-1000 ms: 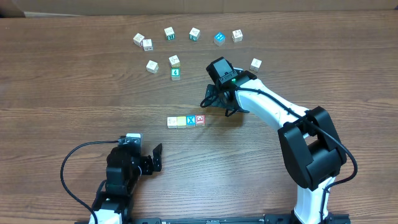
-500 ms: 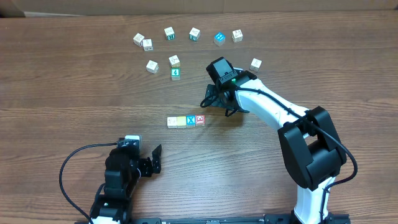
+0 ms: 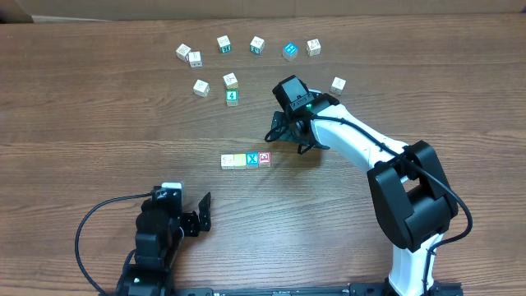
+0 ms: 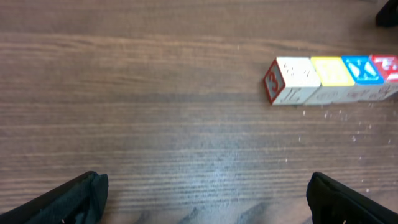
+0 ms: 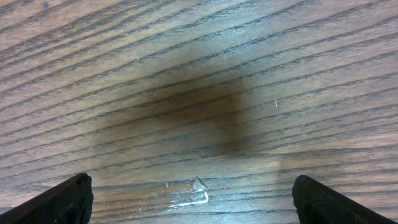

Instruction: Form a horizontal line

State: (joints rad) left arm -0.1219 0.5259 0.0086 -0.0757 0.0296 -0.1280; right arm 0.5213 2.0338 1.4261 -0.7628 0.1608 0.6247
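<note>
Wooden table (image 3: 99,140), bare grain under both tools. Left gripper (image 4: 208,205): jaws spread wide, nothing held. Right gripper (image 5: 193,199): likewise wide and empty, near the row's red end. Outward, I note the white cube (image 4: 297,71), pale yellow cube (image 4: 331,70), blue X cube (image 4: 362,68) and red-faced cube (image 4: 387,65) touching in one horizontal line mid-table. I judge the line complete, with only arm withdrawal left.

Wooden table (image 3: 99,123) with a four-cube row (image 3: 246,159) and scattered cubes (image 3: 230,80)
</note>
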